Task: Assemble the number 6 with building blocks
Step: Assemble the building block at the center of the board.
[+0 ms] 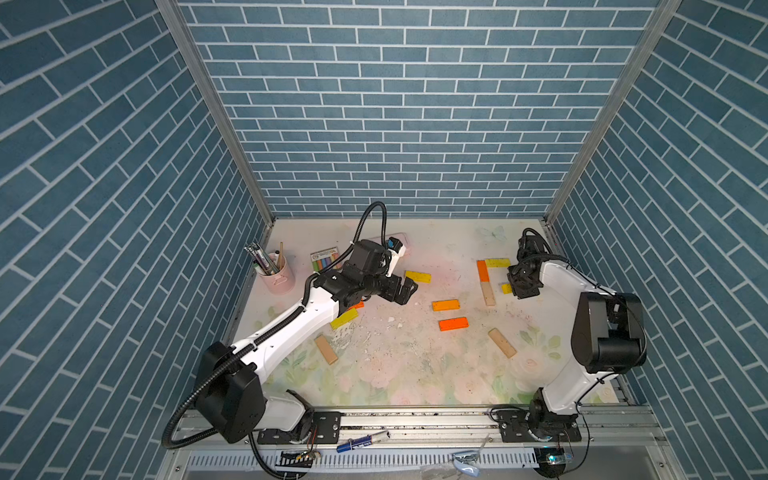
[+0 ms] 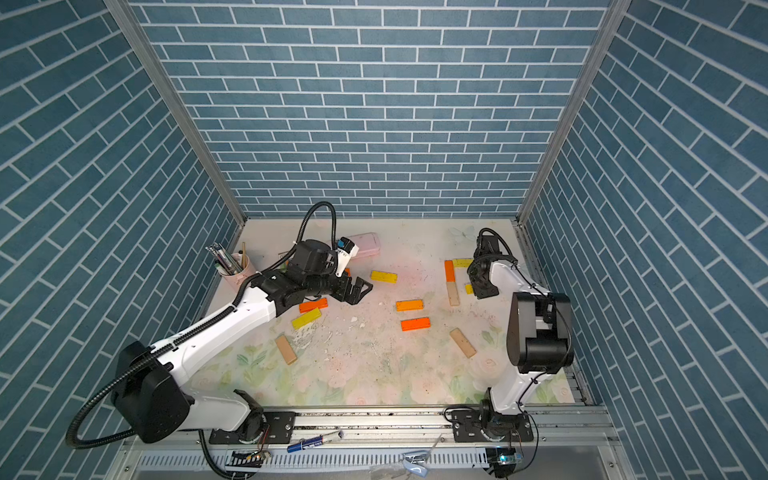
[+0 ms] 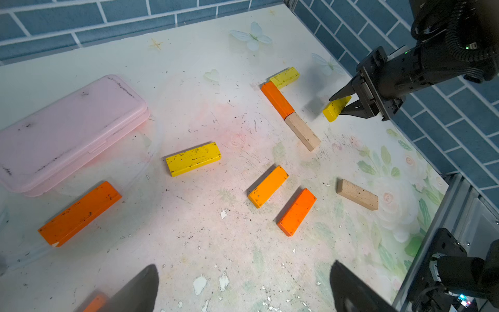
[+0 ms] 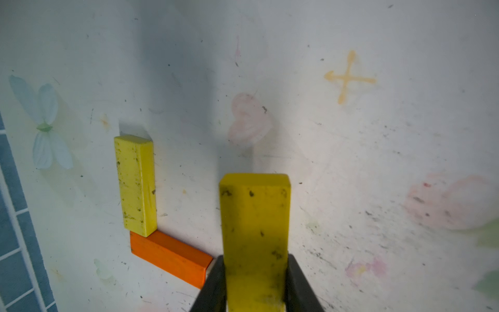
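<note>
Two grippers showed. The right gripper (image 3: 343,104) was clenched tight on a yellow block (image 4: 255,229). It had one black finger (image 4: 213,286) on each long side, and most of the block stuck out past the tips. The left gripper (image 1: 405,291) was spread wide apart and held nothing. It hung over the table (image 3: 189,81) near a loose yellow block (image 3: 193,159).

The label on the chalk pack (image 1: 324,259) was too small to read.

The yellow block in the right gripper was just beside three blocks that lay flat and touched. A corner yellow block (image 4: 136,186) met the end of an orange block (image 4: 170,256), and they made a corner. A tan block (image 3: 302,131) carried on the orange one's line, end to end. The held block sat close to where orange met tan, on the right arm's side, and it touched none of them. I could not tell if it touched the table.

More blocks lay loose in the middle. An amber block (image 3: 267,186) and a second orange block (image 3: 297,212) lay side by side. A second tan block (image 3: 357,194) lay apart. A third orange block (image 3: 79,213) lay next to the pink case (image 3: 70,129).
</note>
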You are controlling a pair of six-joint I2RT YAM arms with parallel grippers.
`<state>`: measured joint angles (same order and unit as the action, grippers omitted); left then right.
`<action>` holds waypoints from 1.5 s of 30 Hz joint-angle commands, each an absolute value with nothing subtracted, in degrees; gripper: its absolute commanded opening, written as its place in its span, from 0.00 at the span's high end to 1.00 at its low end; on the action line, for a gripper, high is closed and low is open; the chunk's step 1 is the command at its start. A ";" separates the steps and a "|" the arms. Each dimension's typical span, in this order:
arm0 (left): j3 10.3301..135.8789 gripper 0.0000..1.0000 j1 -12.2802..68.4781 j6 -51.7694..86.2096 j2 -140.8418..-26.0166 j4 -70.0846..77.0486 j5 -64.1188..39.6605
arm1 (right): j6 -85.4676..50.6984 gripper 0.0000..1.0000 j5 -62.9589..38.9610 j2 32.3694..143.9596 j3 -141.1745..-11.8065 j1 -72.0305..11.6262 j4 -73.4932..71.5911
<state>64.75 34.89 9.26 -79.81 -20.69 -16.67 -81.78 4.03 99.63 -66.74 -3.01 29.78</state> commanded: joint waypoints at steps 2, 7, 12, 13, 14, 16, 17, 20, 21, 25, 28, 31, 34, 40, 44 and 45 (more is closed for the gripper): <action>64.09 0.01 35.24 9.51 -80.48 -19.60 -17.66 | -87.08 0.81 3.62 103.24 -68.79 -2.46 28.77; 64.16 0.01 35.24 9.60 -80.74 -19.47 -18.02 | -87.91 0.81 3.46 105.75 -70.78 -2.29 28.71; 63.90 0.01 35.25 9.40 -80.18 -19.34 -17.82 | -89.33 0.81 3.71 107.37 -72.04 -2.26 28.93; 63.90 0.01 35.24 9.34 -80.16 -19.34 -17.83 | -89.46 0.80 3.69 107.68 -72.26 -2.27 28.83; 63.96 0.01 35.24 9.42 -80.09 -19.34 -17.80 | -89.59 0.80 3.61 107.96 -72.59 -2.20 28.73; 63.98 0.01 35.24 9.46 -80.10 -19.34 -18.09 | -90.08 0.80 3.26 108.41 -72.86 -2.22 28.46; 63.98 0.01 35.24 9.46 -80.06 -19.31 -18.16 | -90.24 0.79 3.09 108.58 -73.02 -2.21 28.37; 63.90 0.01 35.24 9.42 -80.02 -19.34 -18.17 | -90.52 0.79 2.99 109.12 -73.12 -2.24 28.30; 63.90 0.01 35.24 9.40 -79.94 -19.34 -18.25 | -90.57 0.79 2.99 109.24 -73.12 -2.28 28.37; 63.81 0.01 35.24 9.37 -79.57 -19.34 -17.99 | -91.03 0.78 2.64 109.84 -72.99 -2.30 27.88; 63.79 0.01 35.24 9.23 -79.45 -19.29 -17.89 | -91.23 0.77 2.42 110.34 -73.23 -2.37 27.79; 63.81 0.01 35.24 9.40 -79.36 -19.25 -18.17 | -91.49 0.77 2.28 110.83 -73.64 -2.55 27.64; 63.75 0.01 35.26 9.40 -79.46 -19.17 -18.23 | -91.76 0.77 2.26 111.18 -73.95 -2.78 27.64; 63.72 0.01 35.24 9.41 -79.41 -19.16 -18.28 | -91.77 0.77 2.29 111.75 -74.40 -3.12 27.51; 63.64 0.01 35.27 9.40 -79.28 -19.07 -18.34 | -91.85 0.76 2.07 112.13 -74.79 -3.43 27.71; 63.63 0.01 35.24 9.41 -79.22 -19.07 -18.32 | -91.87 0.76 2.03 112.15 -74.84 -3.51 27.72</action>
